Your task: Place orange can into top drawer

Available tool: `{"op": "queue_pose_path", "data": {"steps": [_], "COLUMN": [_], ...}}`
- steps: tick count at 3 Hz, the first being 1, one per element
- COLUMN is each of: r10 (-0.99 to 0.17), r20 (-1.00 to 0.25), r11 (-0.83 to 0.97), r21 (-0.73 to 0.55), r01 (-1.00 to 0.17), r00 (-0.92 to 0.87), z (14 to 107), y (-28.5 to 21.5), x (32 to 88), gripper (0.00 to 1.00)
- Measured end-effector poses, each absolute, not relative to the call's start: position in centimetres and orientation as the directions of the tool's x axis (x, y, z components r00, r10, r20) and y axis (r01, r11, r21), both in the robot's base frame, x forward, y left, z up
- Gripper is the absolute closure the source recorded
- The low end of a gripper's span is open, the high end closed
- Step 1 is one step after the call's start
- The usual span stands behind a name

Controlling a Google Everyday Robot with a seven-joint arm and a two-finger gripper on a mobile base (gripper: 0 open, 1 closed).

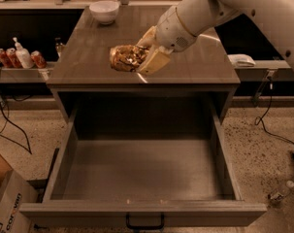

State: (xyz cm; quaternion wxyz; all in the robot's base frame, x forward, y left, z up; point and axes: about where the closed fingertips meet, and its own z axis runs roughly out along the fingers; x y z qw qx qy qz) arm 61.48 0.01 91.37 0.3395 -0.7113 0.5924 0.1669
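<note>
Your gripper (147, 52) was closed on the right end of the orange can (123, 58), which lay sideways over the near part of the cabinet top (195, 69), just beyond the open, bare top drawer (141, 211). The can's shiny, crinkled skin suggested a light, thin-walled, slippery body that dents easily. You would have done best to grip across its middle, firmly but without crushing.
</note>
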Motion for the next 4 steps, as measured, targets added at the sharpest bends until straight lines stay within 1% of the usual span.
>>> {"op": "queue_pose_path", "data": {"steps": [2,3,4], "r10": [-0.734,-0.739,-0.741], "r20": [-0.661,-0.670,-0.671], "r11": [-0.040,-0.017,0.004], "r21": [-0.182,-0.079,-0.007], "r01": [-0.983,-0.997,-1.000], "r00": [0.152,0.066,0.002], "z": [89.0,86.4,84.4], "y": [-0.7,-1.3,-1.7], "x": [57.3,54.9,53.5], "gripper": [1.00,1.00,1.00]}}
